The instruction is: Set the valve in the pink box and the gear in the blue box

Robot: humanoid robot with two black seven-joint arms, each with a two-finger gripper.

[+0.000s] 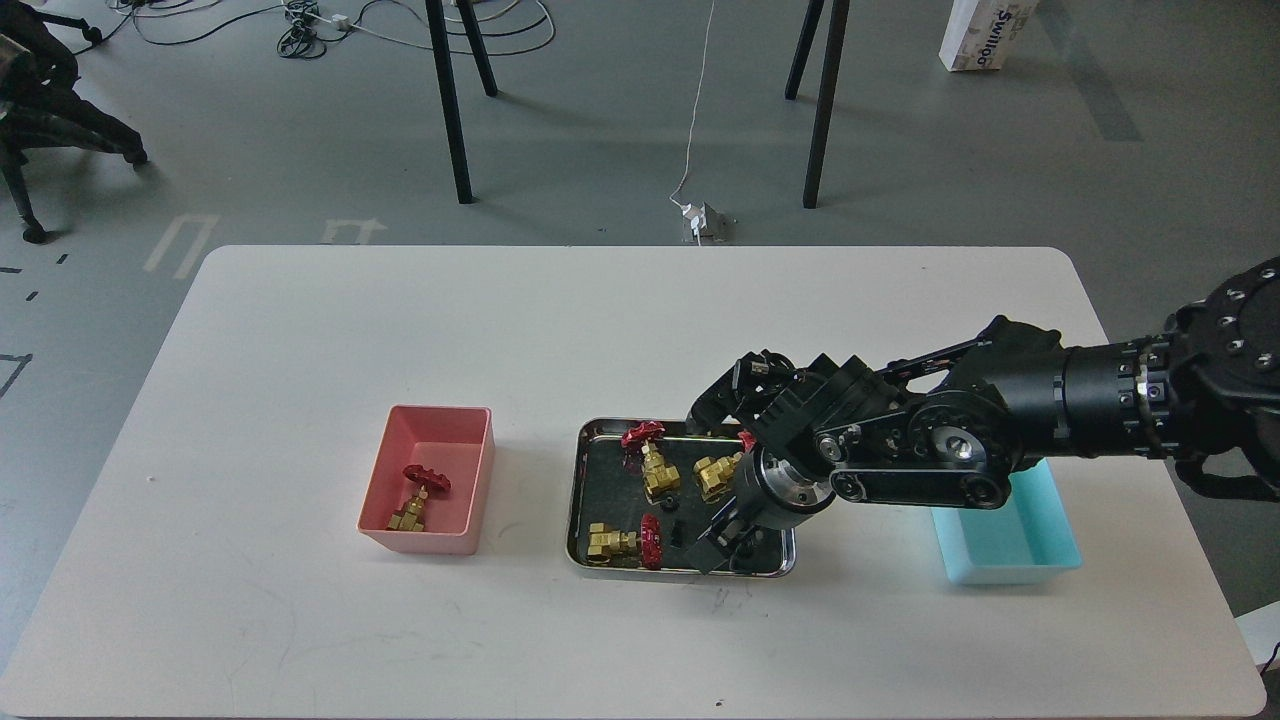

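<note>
The pink box (437, 430) stands left of centre with one valve (420, 497) in it. The steel tray (580, 480) in the middle holds three more valves (652, 462), (716, 474), (622, 542) on its dark floor. Small black parts lie near the tray's middle (668, 507), (676, 533); I cannot tell which is the gear. My right gripper (728, 548) reaches down into the tray's near right corner, right of the black parts. Its dark fingers merge with the tray floor. The blue box (1010, 545) stands at the right, partly hidden under my right arm. My left arm is out of view.
My right forearm (1000, 420) crosses above the blue box and the tray's right side. Beyond the table's far edge (640, 248) stand black table legs, with cables on the floor.
</note>
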